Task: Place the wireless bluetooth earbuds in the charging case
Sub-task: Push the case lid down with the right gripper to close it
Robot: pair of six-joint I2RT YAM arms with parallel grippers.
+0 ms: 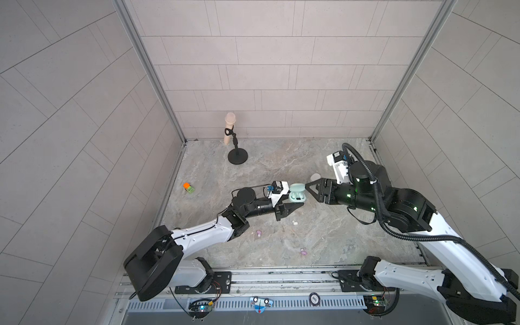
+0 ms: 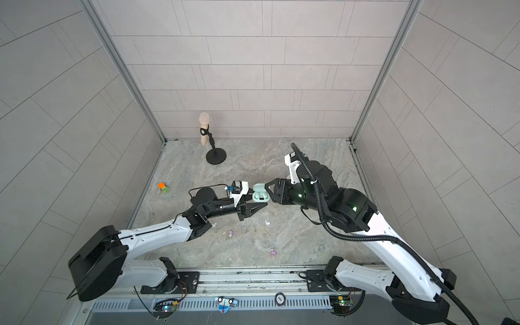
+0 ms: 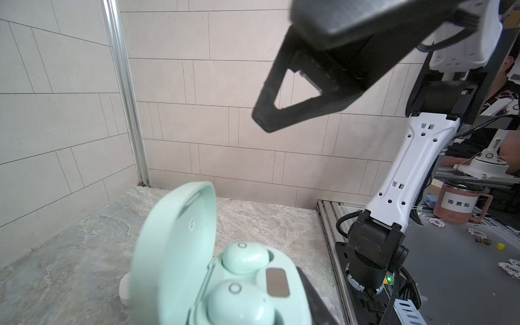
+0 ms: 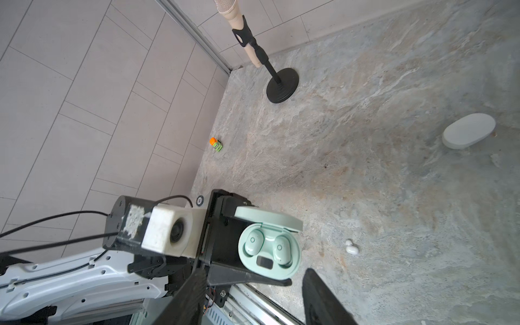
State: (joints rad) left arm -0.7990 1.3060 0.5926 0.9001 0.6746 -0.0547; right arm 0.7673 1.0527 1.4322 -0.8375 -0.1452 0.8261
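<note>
- The bench [image 1: 351, 239] is hard, smooth stone-look. I judge that anything small and round will skate or roll on it if nudged.
- My left tool [image 1: 295, 196] is pinching the mint case [image 4: 270, 253] by its base, above the bench. The lid [image 3: 174, 239] stands open. The shell looks light, rigid and glossy, so the base is the place to hold it. The hinged lid looks like the weak part.
- My right tool [image 1: 311, 192] is spread and empty, just beside the open case without touching it.
- The white case [image 4: 468, 130] lies shut on the bench, well apart from both tools. It is a smooth pill shape, best taken across its narrow sides, and I expect it to slip under a light grip.
- The mint buds [image 4: 253, 241] are both seated in the wells of the held case. That pair looks finished.
- The lilac buds [image 1: 259, 232] lie loose on the bench near the front, apart from each other.
- The white bud [image 4: 351, 247] lies loose on the bench near the held case. I cannot tell whether it is one or two.
- The loose buds look featherlight, hard and slick. I would pinch each across its widest body with the fingertips low against the bench. I expect an off-centre squeeze to shoot one out sideways.
</note>
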